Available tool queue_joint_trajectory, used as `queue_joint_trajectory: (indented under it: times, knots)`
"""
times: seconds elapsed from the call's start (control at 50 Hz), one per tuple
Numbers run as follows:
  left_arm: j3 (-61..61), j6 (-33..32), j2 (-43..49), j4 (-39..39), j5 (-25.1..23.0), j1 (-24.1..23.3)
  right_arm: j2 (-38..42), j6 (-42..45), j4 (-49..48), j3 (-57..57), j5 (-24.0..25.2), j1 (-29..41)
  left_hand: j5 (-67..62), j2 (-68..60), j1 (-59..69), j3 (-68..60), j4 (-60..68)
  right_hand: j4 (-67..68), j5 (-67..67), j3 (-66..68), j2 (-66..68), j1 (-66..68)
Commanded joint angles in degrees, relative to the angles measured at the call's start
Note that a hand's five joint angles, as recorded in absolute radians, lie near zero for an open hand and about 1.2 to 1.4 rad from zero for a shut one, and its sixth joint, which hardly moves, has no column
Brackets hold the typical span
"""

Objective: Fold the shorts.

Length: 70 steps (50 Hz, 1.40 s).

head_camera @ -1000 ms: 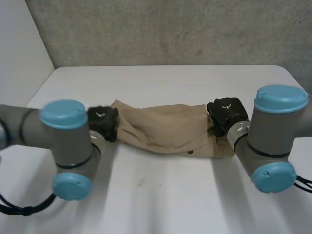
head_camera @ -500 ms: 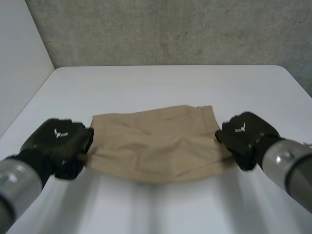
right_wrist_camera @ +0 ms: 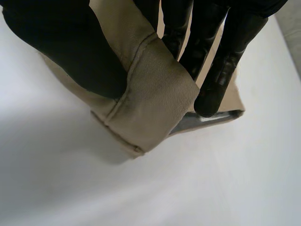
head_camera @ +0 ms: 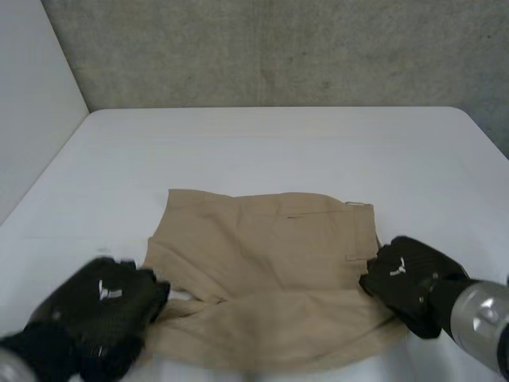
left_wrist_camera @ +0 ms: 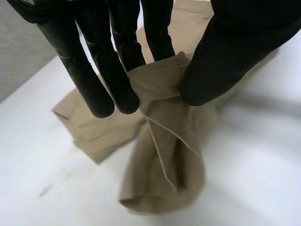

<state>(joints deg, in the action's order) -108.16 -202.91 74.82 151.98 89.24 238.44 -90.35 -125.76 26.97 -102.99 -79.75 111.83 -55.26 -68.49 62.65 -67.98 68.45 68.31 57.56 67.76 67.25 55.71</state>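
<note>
The shorts are spread on the desk, near corners pinched between thumb and fingers by the left hand and right hand. Soft, light cloth is judged best held at corners.

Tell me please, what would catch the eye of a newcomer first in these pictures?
Tan shorts lie spread in the middle of the white table, with their near edge lifted. A black hand pinches the cloth at each near corner: the left hand holds a bunched corner between fingers and thumb, and the right hand holds the corner by the waistband.
</note>
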Motion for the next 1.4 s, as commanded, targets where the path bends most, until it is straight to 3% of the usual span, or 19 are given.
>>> queue_joint_trajectory:
  times: [0.02,0.24,0.42,0.54,0.64,0.7,0.78,1.2,1.32,1.4]
  knots:
    - [2.07,-4.41,7.52,11.66,0.15,5.28,5.44,-4.22,-5.79,4.46,0.30,0.59,-14.74,-11.51,17.35,-12.02,11.55,11.69,12.44,12.24,12.75,24.29]
    - [10.67,-5.83,24.82,22.39,1.29,6.07,18.89,-13.01,-10.89,15.71,-0.58,0.94,-14.74,-11.51,17.35,-12.02,11.55,11.69,12.44,12.24,12.75,24.29]
    - [11.57,-5.39,27.84,21.52,3.93,5.81,20.48,-14.07,-10.62,15.81,-1.37,0.94,-14.74,-11.51,17.35,-12.02,11.55,11.69,12.44,12.24,12.75,24.29]
    - [8.67,-5.39,24.15,21.60,3.58,5.45,18.64,-14.42,-11.50,14.14,-1.28,0.06,-14.74,-11.51,17.35,-12.02,11.55,-9.55,-8.80,-9.00,-8.49,3.05]
    - [7.35,-5.30,22.92,21.51,3.66,5.02,18.55,-14.42,-11.59,13.70,-1.28,-0.03,-14.74,-11.51,17.35,-12.02,11.55,-13.81,-13.06,-13.26,-12.75,-1.21]
    - [7.00,-5.30,22.04,21.51,3.75,5.01,18.37,-14.42,-11.77,13.17,-1.28,-0.03,-14.74,-11.51,17.35,-12.02,11.55,-25.19,-24.44,-24.65,-24.13,-12.59]
    - [6.91,-5.30,21.60,21.43,3.75,5.01,17.23,-15.30,-12.47,12.82,-1.20,-0.12,-14.74,-11.51,17.35,-12.02,11.55,-30.80,-30.05,-30.26,-29.74,-18.20]
    - [6.91,-5.30,20.28,20.02,3.75,5.45,15.12,-17.32,-14.67,7.64,-0.49,-1.52,-14.74,-11.51,17.35,-12.02,11.55,-27.28,-26.53,-26.73,-26.22,-14.68]
    - [6.82,-5.21,20.37,20.02,3.75,5.63,15.21,-17.24,-14.67,6.40,0.03,-2.05,-14.74,-11.51,17.35,-12.02,11.55,-15.52,-14.76,-14.97,-14.46,-2.92]
    - [6.20,-5.21,20.10,20.02,3.84,5.63,15.21,-17.24,-14.67,5.96,0.39,-2.93,-14.74,-11.51,17.35,-12.02,11.55,4.14,4.89,4.68,5.19,16.73]
